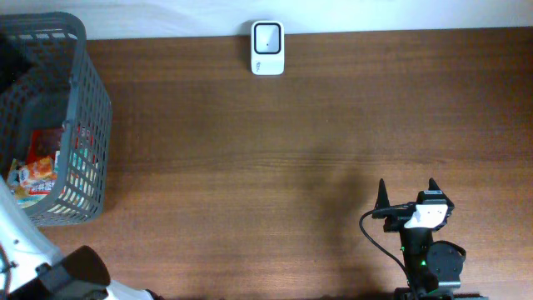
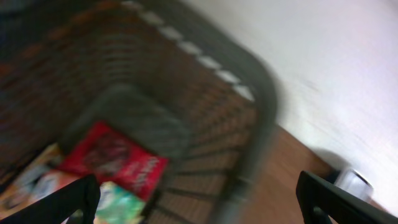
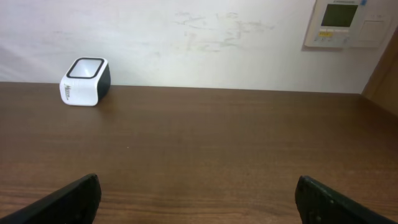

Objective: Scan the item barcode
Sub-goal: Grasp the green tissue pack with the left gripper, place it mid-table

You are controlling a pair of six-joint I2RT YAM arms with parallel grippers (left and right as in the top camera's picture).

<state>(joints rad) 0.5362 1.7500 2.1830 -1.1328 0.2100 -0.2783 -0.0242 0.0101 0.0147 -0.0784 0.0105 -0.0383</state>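
Observation:
Several snack packets lie in the grey mesh basket point(image 1: 83, 100) at the table's left; any barcode is too small to see. The blurred left wrist view looks down into the basket point(image 2: 261, 106) at a red packet point(image 2: 115, 155) and a green packet point(image 2: 118, 205). My left gripper point(image 2: 199, 190) hangs open above the basket's rim, empty. The white scanner point(image 1: 267, 47) with its dark window stands at the far edge, centre. My right gripper point(image 1: 407, 187) rests open and empty near the front right, facing the scanner point(image 3: 85, 81) across bare wood.
The brown wooden table point(image 1: 291, 150) ends at a white wall behind the scanner. A wall control panel point(image 3: 345, 23) shows at the upper right of the right wrist view. The left arm's white base point(image 1: 25, 250) sits at the front left corner.

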